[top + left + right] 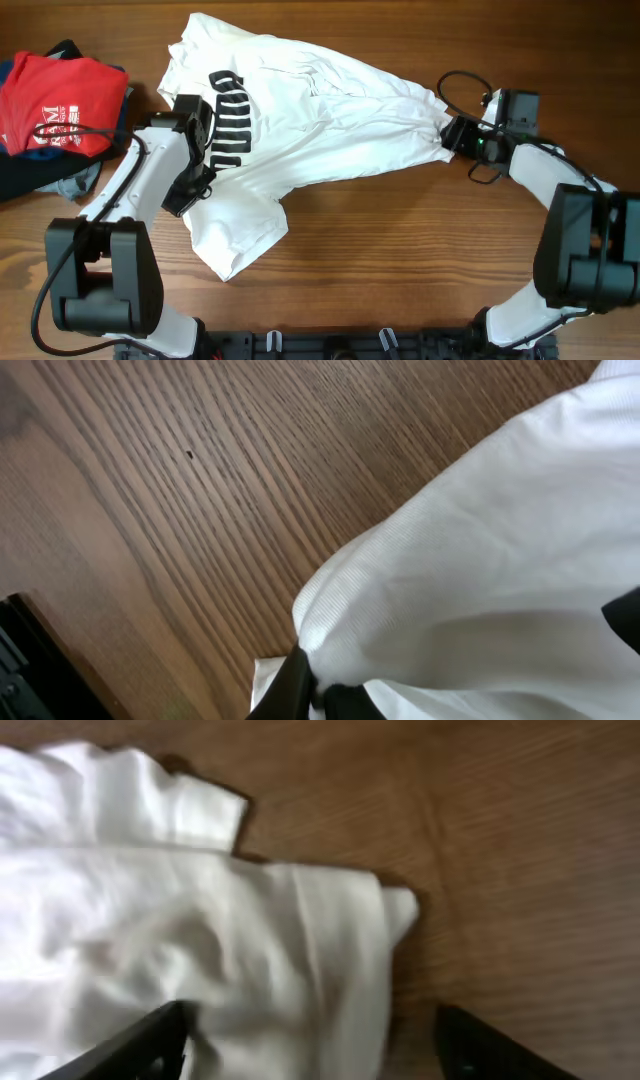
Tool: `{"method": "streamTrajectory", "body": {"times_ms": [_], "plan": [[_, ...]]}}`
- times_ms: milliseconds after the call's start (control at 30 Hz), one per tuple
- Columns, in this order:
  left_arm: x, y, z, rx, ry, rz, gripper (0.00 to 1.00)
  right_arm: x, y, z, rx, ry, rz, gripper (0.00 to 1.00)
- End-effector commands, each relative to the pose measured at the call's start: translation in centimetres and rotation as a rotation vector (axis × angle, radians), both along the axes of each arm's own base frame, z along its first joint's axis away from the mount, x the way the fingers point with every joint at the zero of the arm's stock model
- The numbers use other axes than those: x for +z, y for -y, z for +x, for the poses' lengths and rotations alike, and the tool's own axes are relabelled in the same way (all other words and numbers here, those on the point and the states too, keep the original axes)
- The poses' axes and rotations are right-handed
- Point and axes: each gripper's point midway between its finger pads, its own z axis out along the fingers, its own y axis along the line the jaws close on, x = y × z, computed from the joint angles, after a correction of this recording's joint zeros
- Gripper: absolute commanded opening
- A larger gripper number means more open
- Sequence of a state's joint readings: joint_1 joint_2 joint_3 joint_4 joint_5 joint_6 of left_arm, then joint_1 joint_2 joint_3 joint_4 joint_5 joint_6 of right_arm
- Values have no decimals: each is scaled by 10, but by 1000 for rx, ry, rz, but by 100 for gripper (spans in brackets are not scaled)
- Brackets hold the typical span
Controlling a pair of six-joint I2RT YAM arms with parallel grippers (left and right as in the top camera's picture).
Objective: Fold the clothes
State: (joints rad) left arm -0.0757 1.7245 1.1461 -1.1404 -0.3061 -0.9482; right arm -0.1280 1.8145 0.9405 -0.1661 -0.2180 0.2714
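Pinching the white shirt [320, 110] (near its print), left hand [315, 695] is clamped; right hand [310, 1045] gapes wide.

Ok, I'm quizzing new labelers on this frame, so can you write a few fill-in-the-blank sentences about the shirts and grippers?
1. The white shirt bears ____ lettering.
2. The red shirt lies on the ____ arm's side.
3. The left gripper is shut on the ____ shirt.
4. The right gripper stands ____, its fingers wide apart.

Missing words: black; left; white; open.
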Motion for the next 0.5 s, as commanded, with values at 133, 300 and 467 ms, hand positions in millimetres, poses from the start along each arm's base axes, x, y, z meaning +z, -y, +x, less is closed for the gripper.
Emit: {"method": "streamTrajectory", "body": {"times_ms": [133, 300, 467], "plan": [[2, 4, 3, -30, 15, 23, 4, 6, -13, 22, -8, 86, 85, 4], [2, 4, 3, -30, 15, 23, 4, 136, 10, 56, -46, 350, -38, 4], [2, 4, 5, -29, 24, 23, 4, 203, 32, 41, -113, 401, -171, 4]]}}
